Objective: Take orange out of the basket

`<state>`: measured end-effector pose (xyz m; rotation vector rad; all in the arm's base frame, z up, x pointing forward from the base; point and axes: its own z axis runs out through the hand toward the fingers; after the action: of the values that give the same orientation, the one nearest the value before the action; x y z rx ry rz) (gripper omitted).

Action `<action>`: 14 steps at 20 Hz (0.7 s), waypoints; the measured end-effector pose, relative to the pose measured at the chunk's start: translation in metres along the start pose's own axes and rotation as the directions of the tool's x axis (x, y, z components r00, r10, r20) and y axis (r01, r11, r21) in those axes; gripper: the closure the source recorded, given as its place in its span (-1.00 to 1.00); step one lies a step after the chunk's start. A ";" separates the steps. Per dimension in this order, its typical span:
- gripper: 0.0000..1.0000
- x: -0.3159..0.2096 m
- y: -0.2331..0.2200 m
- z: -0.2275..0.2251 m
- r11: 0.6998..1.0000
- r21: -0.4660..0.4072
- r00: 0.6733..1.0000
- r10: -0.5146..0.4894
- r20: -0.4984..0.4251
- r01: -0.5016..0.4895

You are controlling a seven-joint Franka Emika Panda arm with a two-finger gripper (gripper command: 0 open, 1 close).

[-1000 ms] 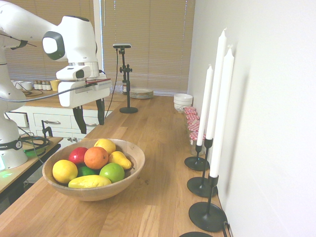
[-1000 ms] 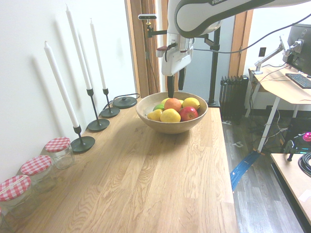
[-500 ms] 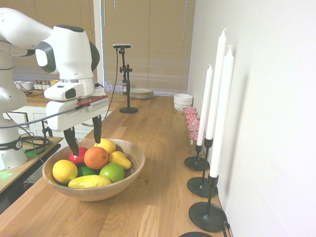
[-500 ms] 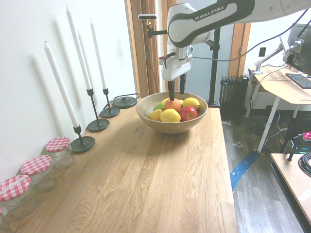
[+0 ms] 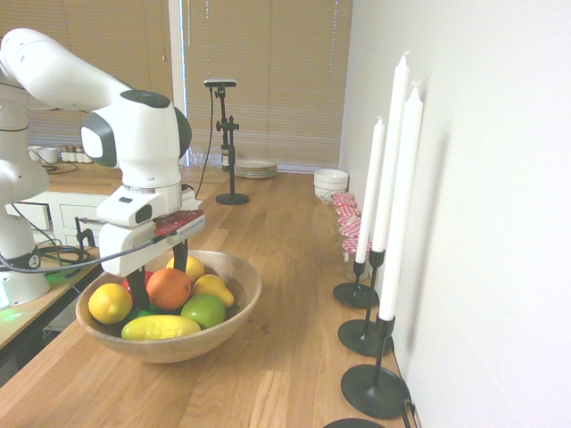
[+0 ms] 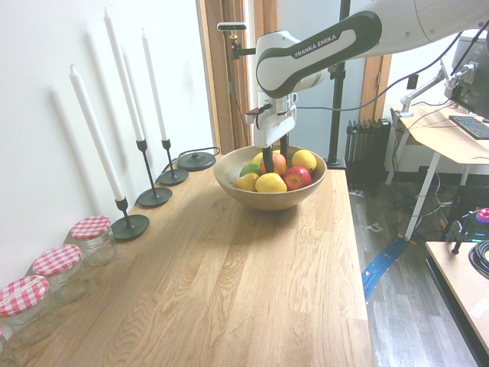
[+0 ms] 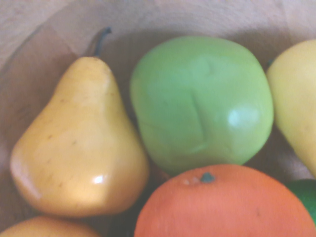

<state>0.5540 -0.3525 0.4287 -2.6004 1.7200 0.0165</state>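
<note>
The orange [image 5: 168,288] lies on top of the fruit pile in the basket [image 5: 243,294], a wide wooden bowl near the counter's front end. My gripper [image 5: 161,283] is down inside the basket, open, with one dark finger on each side of the orange [image 6: 273,163]; I cannot tell whether the fingers touch it. From the other side, the gripper [image 6: 276,159] reaches in over the basket [image 6: 306,191]. The wrist view shows the orange [image 7: 227,207] close up beside a green apple [image 7: 202,103] and a yellow pear [image 7: 74,143].
Around the orange lie lemons [image 5: 110,302], a green apple [image 5: 203,310], a pear [image 5: 217,287] and a red apple [image 6: 296,177]. Tall white candles [image 5: 390,178] in black holders line the wall. Red-lidded jars [image 6: 92,229] and white bowls [image 5: 330,183] stand further along the counter.
The arm has come down from above the basket into it. The open fingers now straddle the orange. The fruit has barely shifted.
</note>
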 end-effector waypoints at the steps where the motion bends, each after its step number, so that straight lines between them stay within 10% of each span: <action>1: 1.00 0.000 -0.001 0.000 1.000 0.001 1.000 -0.002 -0.002 0.002; 14: 1.00 -0.006 -0.006 -0.011 0.999 0.024 0.999 -0.030 -0.023 0.031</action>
<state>0.5575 -0.3450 0.4395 -2.6188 1.6758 -0.0343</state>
